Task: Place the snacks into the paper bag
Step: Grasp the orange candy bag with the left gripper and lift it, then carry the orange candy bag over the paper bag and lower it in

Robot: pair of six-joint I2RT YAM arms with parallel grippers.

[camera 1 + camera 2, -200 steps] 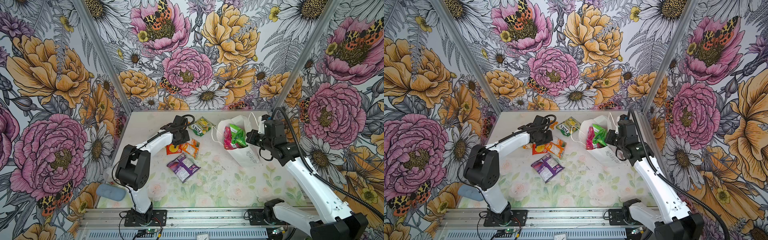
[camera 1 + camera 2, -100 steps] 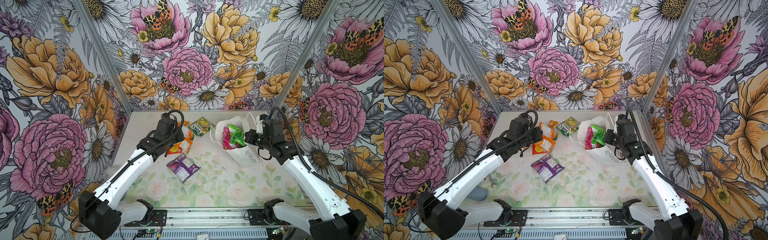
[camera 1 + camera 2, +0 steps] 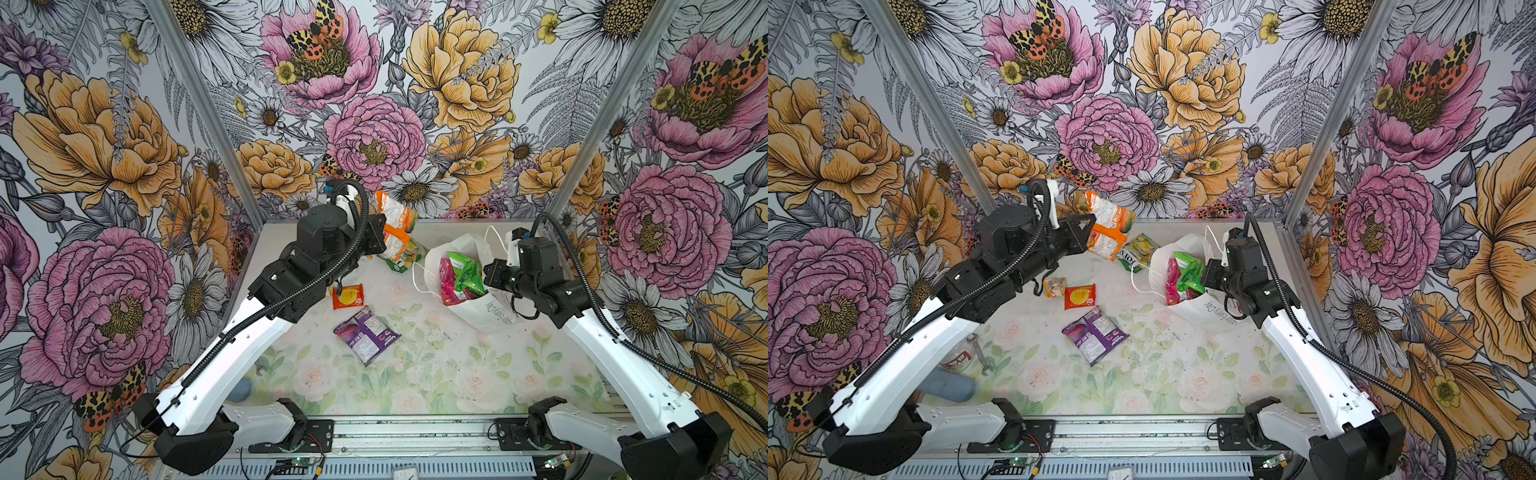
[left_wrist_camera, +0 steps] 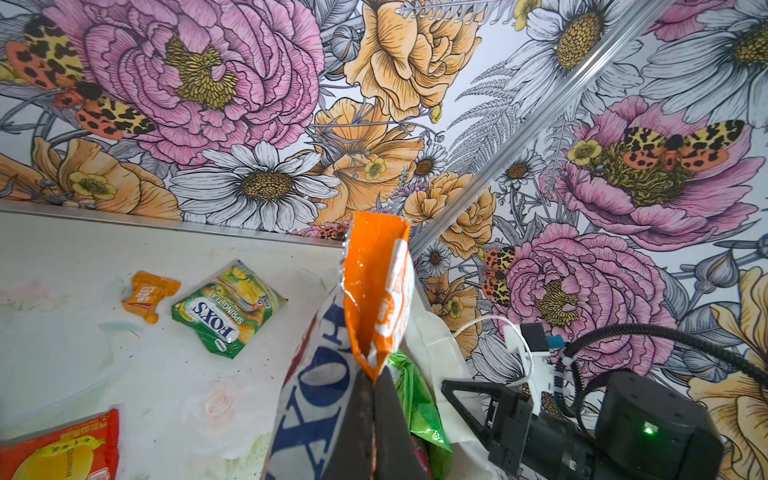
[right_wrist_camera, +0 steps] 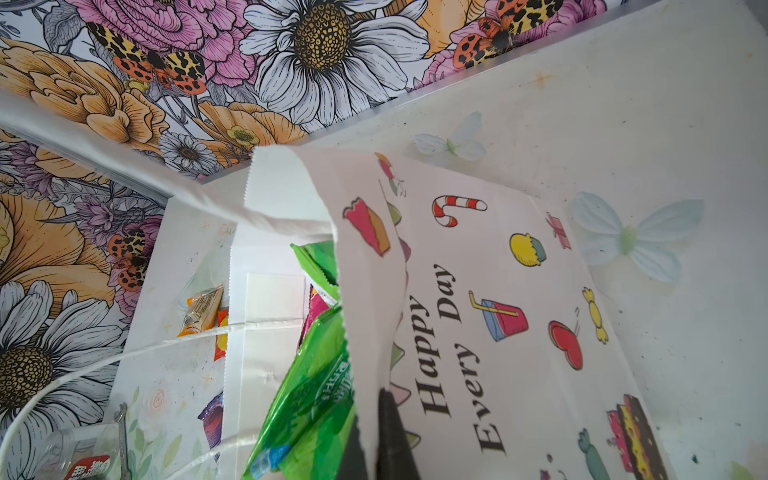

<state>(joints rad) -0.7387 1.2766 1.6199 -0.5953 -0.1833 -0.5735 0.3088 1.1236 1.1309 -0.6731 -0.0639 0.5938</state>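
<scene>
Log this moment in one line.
left gripper: shut on orange packet, aloft | right gripper: shut on paper bag rim | table: purple packet, red-orange packet, FOX'S packet

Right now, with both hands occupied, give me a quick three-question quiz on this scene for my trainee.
1. True or false: the left hand is shut on an orange packet held up off the table.
2. What is the right hand pinching? A) the purple packet B) the rim of the paper bag C) the FOX'S packet
3. Which two colours of packet show in the bag's mouth?

Key: 1 true. 2 B. 3 A pink packet and a green packet.
</scene>
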